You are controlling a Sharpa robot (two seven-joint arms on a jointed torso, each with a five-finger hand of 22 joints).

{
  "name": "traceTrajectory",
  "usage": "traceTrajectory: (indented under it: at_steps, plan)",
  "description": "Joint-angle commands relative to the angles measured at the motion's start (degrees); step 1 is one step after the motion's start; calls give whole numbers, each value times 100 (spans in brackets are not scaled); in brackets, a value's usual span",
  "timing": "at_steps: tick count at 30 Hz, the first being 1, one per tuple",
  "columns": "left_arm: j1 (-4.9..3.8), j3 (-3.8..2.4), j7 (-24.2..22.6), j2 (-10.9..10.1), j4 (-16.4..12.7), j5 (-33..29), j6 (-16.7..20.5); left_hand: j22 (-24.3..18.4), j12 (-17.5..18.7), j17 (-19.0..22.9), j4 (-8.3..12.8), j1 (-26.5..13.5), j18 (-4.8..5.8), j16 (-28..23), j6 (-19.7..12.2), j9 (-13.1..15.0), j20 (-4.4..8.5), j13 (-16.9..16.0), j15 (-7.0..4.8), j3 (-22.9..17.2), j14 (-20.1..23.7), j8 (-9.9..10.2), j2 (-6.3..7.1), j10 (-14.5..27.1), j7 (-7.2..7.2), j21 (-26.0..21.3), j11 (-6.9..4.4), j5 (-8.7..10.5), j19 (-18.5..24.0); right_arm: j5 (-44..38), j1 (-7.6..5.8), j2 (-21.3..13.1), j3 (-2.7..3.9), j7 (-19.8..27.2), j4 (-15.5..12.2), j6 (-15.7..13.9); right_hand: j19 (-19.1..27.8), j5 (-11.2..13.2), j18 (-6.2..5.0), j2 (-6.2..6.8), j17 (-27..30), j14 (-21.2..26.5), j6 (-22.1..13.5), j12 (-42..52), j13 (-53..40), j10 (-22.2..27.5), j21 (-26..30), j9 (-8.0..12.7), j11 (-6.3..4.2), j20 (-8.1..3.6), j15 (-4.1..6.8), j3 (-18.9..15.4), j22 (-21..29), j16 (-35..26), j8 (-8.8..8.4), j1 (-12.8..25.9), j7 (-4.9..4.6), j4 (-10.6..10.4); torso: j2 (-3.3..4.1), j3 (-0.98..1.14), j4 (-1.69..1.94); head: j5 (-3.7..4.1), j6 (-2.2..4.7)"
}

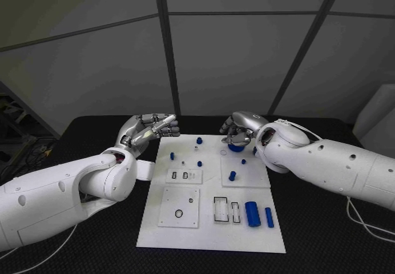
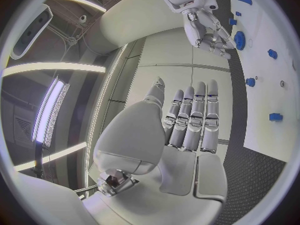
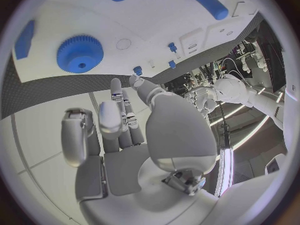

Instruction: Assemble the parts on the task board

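The white task board (image 1: 212,228) lies in the middle of the black table. A blue gear (image 1: 236,148) sits at its far edge, also seen in the right wrist view as the gear (image 3: 80,53) lying flat. My right hand (image 1: 240,130) hovers just above and behind the gear with fingers (image 3: 114,116) nearly closed, holding nothing. My left hand (image 1: 148,130) is raised over the board's far left corner, its fingers (image 2: 194,117) stretched out straight and empty. Two blue cylinders (image 1: 252,213) lie side by side at the near right. Small blue pegs (image 1: 199,139) stand on the board.
Recessed white plates with slots (image 1: 221,209) and a ring hole (image 1: 178,213) sit in the board's near half. Another blue peg (image 1: 232,176) stands right of centre. Black table (image 1: 91,251) surrounds the board on both sides.
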State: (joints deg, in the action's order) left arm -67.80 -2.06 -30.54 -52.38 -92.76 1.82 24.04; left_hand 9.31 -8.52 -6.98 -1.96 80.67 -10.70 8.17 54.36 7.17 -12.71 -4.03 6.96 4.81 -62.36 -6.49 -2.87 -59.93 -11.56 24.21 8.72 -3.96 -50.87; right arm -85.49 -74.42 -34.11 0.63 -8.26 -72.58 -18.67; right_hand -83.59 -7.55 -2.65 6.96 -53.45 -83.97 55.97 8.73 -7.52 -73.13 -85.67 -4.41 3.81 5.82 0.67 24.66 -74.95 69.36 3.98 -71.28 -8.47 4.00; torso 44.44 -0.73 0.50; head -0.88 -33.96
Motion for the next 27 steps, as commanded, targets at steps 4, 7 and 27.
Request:
traceTrajectory:
  at_steps: [4,7,27]
  plan:
    - [-9,-4,-21,-22,34,6,-142,-6,25,-7,0,-39,38,-37,15,-7,-21,9,3,20,35,34,-30,2,-45,23,46,23,1,813,-20,-472,69,-436,-418,255,-257,-25,125,286,-684,-142,-16,749,-702,-515,-162,-113,-200,-184,180,-396,-842,453,-13,127,174,-322,-29,39,-81,-12,34]
    - [-9,-4,-20,-20,50,6,-152,-6,25,-7,0,-39,38,-37,15,-7,-21,9,3,20,35,34,-30,2,-45,23,46,23,1,927,-21,-578,83,-580,-416,443,-391,-32,174,320,-1116,-214,-98,1366,-1351,-448,-258,-179,-230,-206,218,-581,-1071,738,-15,53,217,-496,-18,41,-75,9,52]
    - [-7,-1,-8,21,100,6,-176,-6,25,-7,0,-39,38,-37,15,-7,-21,9,3,20,35,34,-30,2,-45,23,46,23,1,944,-22,-290,98,-951,101,963,-641,-14,265,336,-2214,-326,-470,5167,-5480,-228,-433,-585,-150,-137,131,-943,-1505,1394,-23,-464,122,-1362,-12,24,-59,23,4]
